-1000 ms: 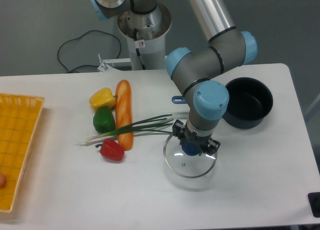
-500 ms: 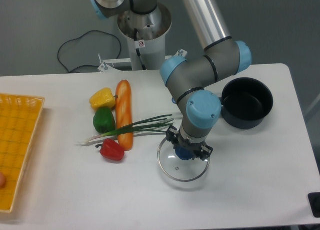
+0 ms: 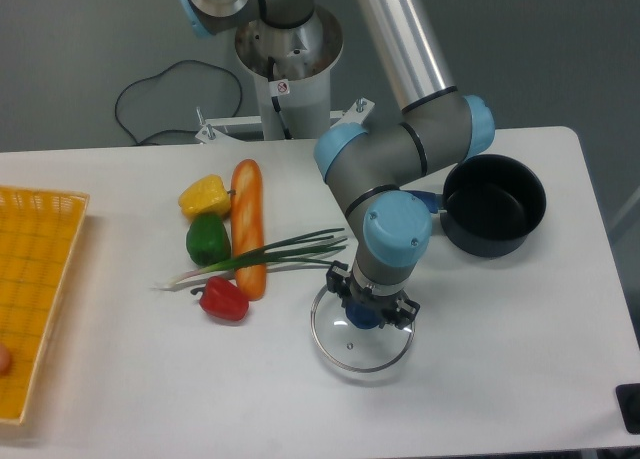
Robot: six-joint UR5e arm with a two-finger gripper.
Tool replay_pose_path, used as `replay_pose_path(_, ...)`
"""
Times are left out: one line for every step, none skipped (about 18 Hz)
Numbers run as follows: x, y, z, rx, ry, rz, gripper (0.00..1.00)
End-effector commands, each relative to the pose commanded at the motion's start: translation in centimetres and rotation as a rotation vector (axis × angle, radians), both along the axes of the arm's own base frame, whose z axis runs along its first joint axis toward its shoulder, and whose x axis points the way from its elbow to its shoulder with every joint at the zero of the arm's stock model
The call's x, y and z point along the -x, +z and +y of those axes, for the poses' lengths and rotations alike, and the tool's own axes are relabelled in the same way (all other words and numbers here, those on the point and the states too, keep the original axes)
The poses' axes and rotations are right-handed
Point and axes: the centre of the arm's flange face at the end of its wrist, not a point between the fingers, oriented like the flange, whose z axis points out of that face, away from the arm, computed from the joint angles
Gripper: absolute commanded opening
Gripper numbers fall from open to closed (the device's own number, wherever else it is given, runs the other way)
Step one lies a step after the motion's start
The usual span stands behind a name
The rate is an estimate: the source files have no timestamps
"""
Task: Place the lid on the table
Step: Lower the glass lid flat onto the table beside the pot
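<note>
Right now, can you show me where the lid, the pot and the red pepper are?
lid (image 3: 345, 351): fixed camera view, on the clear glass near the front rim.
pot (image 3: 495, 201): fixed camera view, on its dark inside.
red pepper (image 3: 226, 300): fixed camera view, on its body.

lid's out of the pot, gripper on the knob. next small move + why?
Probably lower straight down and open. The gripper is shut on the glass lid by its blue knob, over bare white table, apart from the saucepan and the spring onion. Whether the rim touches yet is unclear.

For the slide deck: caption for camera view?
Pincer holds the lid by its knob, low over the table.
</note>
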Motion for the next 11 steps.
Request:
replay_pose_path(0.0,0.0,0.0,0.0,0.0,0.0,0.56)
replay_pose_path(0.0,-0.1,0.0,0.001,0.0,-0.001,0.56)
replay_pose_path(-0.1,-0.2,0.0,0.002,-0.002,-0.002,0.56)
replay_pose_path(-0.1,-0.3,0.1,0.003,-0.002,-0.004,0.56)
replay_pose_path(-0.1,-0.2,0.1,0.001,-0.002,-0.001,0.56)
replay_pose_path(0.0,-0.5,0.1,0.001,-0.002,-0.001,0.56)
replay_pose_path(-0.3,-0.5,0.4,-0.001,-0.006,0.001,0.56)
replay_pose_path(-0.6,-0.7,0.7,-0.002,-0.012,0.006,0.56)
replay_pose_path(-0.6,-0.7,0.8,-0.004,-0.011,0.008,0.56)
replay_pose_path(-0.6,-0.9,0.8,-0.003,-0.002,0.008,0.56)
replay_pose_path(-0.6,-1.1,0.8,-0.002,0.001,0.006,0.56)
